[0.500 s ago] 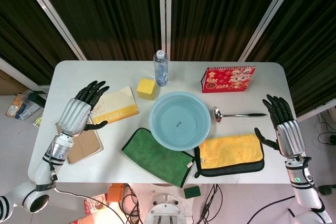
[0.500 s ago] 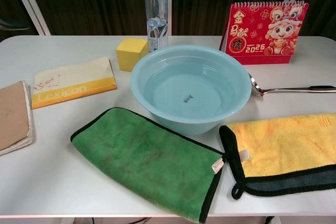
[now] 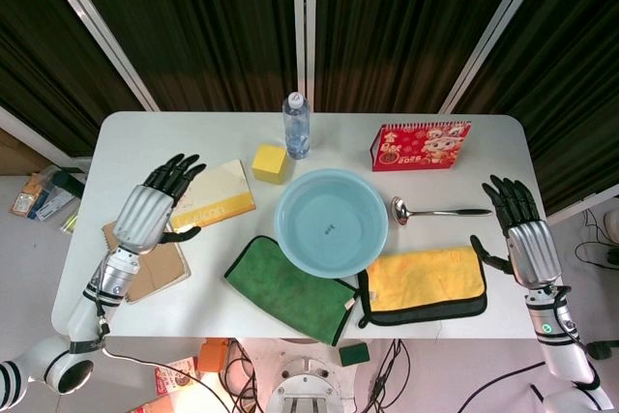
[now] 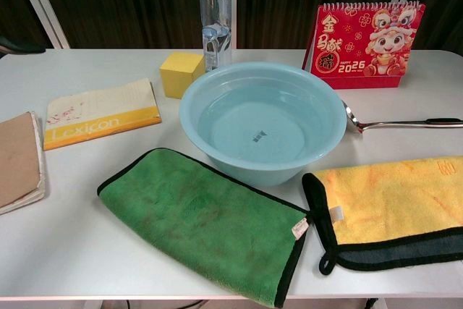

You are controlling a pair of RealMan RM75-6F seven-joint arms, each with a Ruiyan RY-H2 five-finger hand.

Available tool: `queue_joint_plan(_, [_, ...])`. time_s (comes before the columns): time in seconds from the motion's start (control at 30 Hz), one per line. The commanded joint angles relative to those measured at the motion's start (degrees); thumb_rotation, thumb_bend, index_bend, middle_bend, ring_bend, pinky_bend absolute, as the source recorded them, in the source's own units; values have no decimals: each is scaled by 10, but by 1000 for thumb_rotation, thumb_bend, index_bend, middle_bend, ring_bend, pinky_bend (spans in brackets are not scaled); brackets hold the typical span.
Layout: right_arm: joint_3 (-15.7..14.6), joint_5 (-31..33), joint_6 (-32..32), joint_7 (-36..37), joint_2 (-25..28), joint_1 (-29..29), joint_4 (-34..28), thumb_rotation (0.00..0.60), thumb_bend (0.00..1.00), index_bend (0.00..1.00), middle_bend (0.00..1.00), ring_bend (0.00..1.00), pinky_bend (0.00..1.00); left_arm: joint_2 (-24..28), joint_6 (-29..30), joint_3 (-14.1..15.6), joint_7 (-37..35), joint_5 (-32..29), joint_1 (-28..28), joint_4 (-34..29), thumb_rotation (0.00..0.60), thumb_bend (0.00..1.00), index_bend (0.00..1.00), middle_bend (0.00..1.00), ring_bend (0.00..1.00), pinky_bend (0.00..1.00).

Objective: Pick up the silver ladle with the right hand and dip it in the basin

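Note:
The silver ladle (image 3: pixel 437 211) lies on the white table to the right of the light blue basin (image 3: pixel 299 244), bowl toward the basin and dark handle tip pointing right. The chest view shows the ladle (image 4: pixel 401 124) behind the yellow cloth and the basin (image 4: pixel 206 133) holding water. My right hand (image 3: pixel 517 230) hovers open at the table's right edge, just beyond the handle tip, fingers spread, holding nothing. My left hand (image 3: pixel 155 203) is open over the far left of the table, above the books.
A yellow cloth (image 3: pixel 426 280) lies in front of the ladle and a green cloth (image 3: pixel 282 288) in front of the basin. A red desk calendar (image 3: pixel 420 146), water bottle (image 3: pixel 296 126) and yellow block (image 3: pixel 269 162) stand behind. Books (image 3: pixel 215 194) sit left.
The left hand has barely moved. The right hand has dropped a little; the ladle and basin have not moved.

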Motion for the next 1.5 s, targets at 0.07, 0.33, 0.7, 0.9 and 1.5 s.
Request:
queue_joint_plan(0.07, [6, 36, -37, -48, 13, 6, -9, 600, 342, 0, 0, 0, 0, 5, 1, 6, 9, -6, 4, 0, 595, 95, 107, 68, 36, 198])
queue_joint_plan(0.33, [27, 154, -183, -156, -2, 48, 55, 600, 350, 0, 0, 0, 0, 13, -19, 22, 39, -49, 16, 2, 600, 94, 107, 69, 36, 199])
queue_joint_plan(0.7, [47, 283, -348, -269, -58, 128, 110, 600, 350, 28, 0, 0, 0, 14, 17, 38, 10, -19, 34, 21, 600, 94, 107, 69, 36, 196])
queue_joint_plan(0.9, [48, 315, -379, -293, -108, 156, 161, 600, 350, 98, 0, 0, 0, 20, 27, 47, 5, -15, 45, 26, 600, 94, 106, 69, 36, 196])
queue_joint_plan(1.5, [45, 351, -404, -314, -194, 191, 243, 600, 352, 306, 0, 0, 0, 20, 16, 57, -32, -18, 52, 57, 600, 95, 107, 69, 36, 193])
